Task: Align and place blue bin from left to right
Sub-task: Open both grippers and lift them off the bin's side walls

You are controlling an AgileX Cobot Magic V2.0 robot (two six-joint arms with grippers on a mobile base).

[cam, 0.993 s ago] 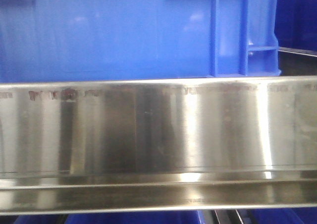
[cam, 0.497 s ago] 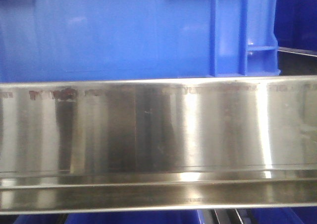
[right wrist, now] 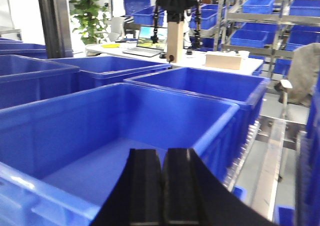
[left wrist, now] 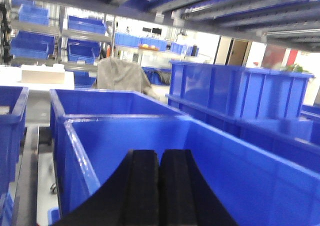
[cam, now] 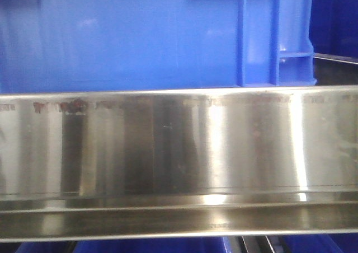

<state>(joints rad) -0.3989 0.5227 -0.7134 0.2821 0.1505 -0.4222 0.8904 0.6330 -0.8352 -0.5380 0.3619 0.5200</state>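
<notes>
The blue bin [cam: 140,37] fills the top of the front view, its ribbed right corner [cam: 277,40] resting on the steel shelf. In the left wrist view my left gripper [left wrist: 159,156] is shut with nothing between its black fingers, hovering over the open inside of a blue bin [left wrist: 225,171]. In the right wrist view my right gripper [right wrist: 162,156] is likewise shut and empty, above the floor of an empty blue bin [right wrist: 80,136]. Neither gripper touches a wall that I can see.
A polished steel shelf beam [cam: 179,152] spans the front view. More blue bins stand in rows behind, one [left wrist: 100,103] in the left wrist view, another [right wrist: 210,86] in the right wrist view. A roller rail [right wrist: 270,151] runs at the right. Taller bins [left wrist: 235,91] stand to the right.
</notes>
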